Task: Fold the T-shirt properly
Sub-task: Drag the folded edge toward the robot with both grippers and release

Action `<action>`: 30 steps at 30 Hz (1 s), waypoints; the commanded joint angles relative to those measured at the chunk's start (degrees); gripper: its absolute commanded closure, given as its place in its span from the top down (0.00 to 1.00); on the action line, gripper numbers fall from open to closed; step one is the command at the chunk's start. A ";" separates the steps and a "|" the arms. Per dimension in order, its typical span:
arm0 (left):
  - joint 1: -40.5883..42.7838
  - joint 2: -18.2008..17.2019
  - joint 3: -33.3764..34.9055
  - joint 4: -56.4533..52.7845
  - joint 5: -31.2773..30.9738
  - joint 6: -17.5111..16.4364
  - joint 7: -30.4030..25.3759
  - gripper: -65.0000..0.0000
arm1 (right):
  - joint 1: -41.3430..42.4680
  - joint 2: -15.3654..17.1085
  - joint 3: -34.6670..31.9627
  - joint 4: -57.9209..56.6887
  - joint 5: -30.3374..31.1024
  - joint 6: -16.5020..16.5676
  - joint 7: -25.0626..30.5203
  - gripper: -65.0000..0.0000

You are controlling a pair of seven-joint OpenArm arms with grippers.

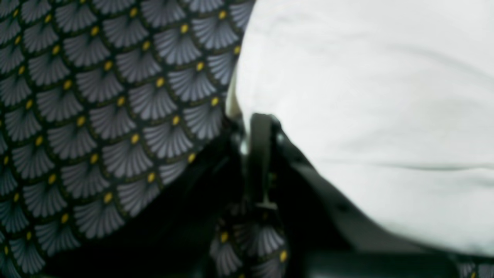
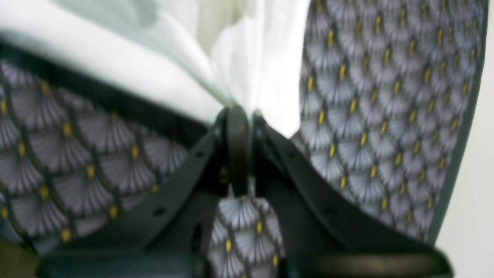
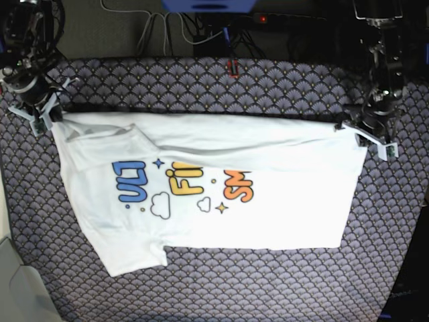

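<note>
The white T-shirt (image 3: 221, 194) lies print side up with only its near part on the table, its far part held up and folded toward me in a straight edge. The blue, yellow and orange print (image 3: 181, 184) is partly covered by the fold. My left gripper (image 3: 353, 127) is at the shirt's far right corner. In the left wrist view the left gripper (image 1: 256, 123) is shut on white cloth (image 1: 366, 96). My right gripper (image 3: 55, 115) is at the far left corner. In the right wrist view the right gripper (image 2: 241, 114) is shut on bunched white cloth (image 2: 247, 58).
A dark tablecloth with a grey fan pattern and yellow dots (image 3: 281, 282) covers the table. Cables and a blue device (image 3: 208, 5) lie behind the far edge. The cloth's edge (image 2: 465, 127) shows close to the right gripper. A grey surface (image 3: 17, 295) sits at bottom left.
</note>
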 commanded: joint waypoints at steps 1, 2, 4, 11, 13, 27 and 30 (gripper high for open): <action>0.47 -0.74 -0.38 1.54 0.17 0.38 -1.22 0.01 | -0.31 0.98 1.19 0.90 0.32 -0.32 0.99 0.00; 1.08 -0.74 -0.38 2.06 0.17 0.38 -1.22 0.01 | -0.84 0.98 1.54 0.90 0.32 -0.32 0.99 0.00; 2.49 -0.74 -0.38 3.30 0.17 0.38 -1.22 0.01 | -2.16 0.81 1.54 0.90 0.32 -0.32 0.99 0.00; 8.38 0.58 -4.42 6.90 0.08 0.03 -1.22 0.01 | -6.91 -0.16 1.54 0.90 0.32 -0.32 4.77 0.00; 9.26 1.10 -6.09 6.90 0.08 -0.06 -1.22 0.01 | -8.58 -0.16 1.54 0.90 0.32 -0.32 6.88 0.00; 12.86 1.02 -6.80 7.34 0.08 -0.15 -1.22 0.01 | -12.09 -0.16 1.80 0.90 0.40 -0.32 9.16 0.00; 13.39 0.93 -6.80 7.78 0.08 -0.15 -1.22 0.01 | -12.53 -0.16 1.98 0.99 0.40 -0.32 9.25 0.00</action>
